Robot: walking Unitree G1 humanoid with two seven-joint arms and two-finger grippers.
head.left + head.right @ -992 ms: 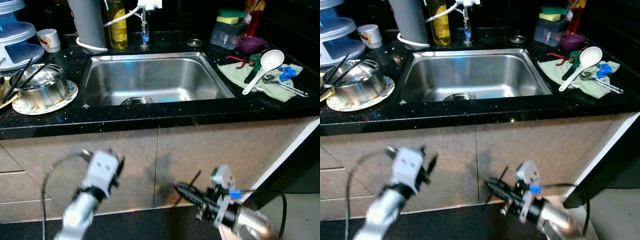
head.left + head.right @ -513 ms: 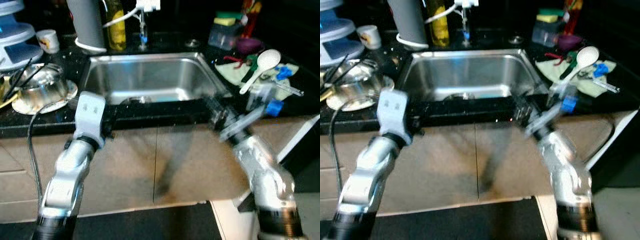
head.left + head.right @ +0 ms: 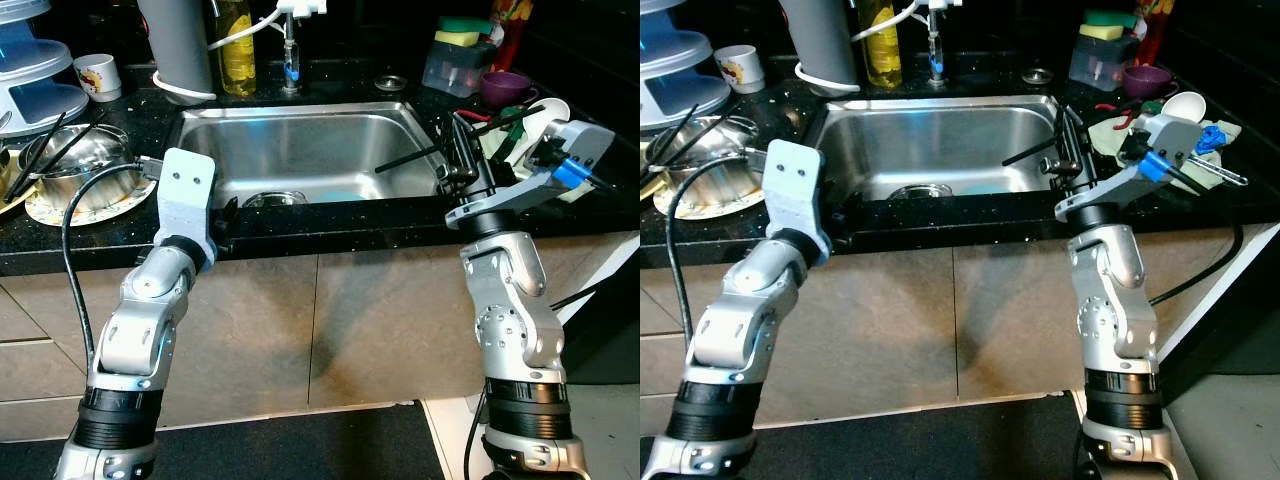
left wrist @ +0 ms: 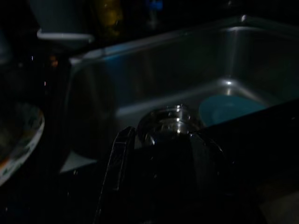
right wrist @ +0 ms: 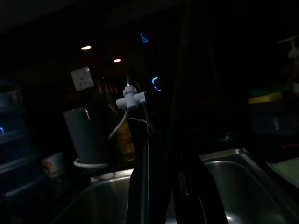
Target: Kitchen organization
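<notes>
- My right gripper (image 3: 425,150) is closed on a thin black stick, over the sink's (image 3: 300,150) right rim.
- My left gripper (image 3: 228,215) is at the sink's front edge; can't tell its spread.
- Steel bowl (image 3: 75,170) holds black chopsticks (image 3: 45,150), sits on plate (image 3: 60,212), bench (image 3: 320,225) left.
- Something blue (image 4: 224,107) lies in the sink.

Sink (image 3: 300,150) sits mid-counter — bowl (image 3: 75,170) to its left, cloth (image 3: 1200,165) right.

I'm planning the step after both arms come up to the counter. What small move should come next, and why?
Probably ease the right gripper left, away from the white spoon on the green cloth. The fingers are closed and hold a thin black stick, over the sink rim beside that clutter. The left gripper sits at the counter's front edge.
</notes>
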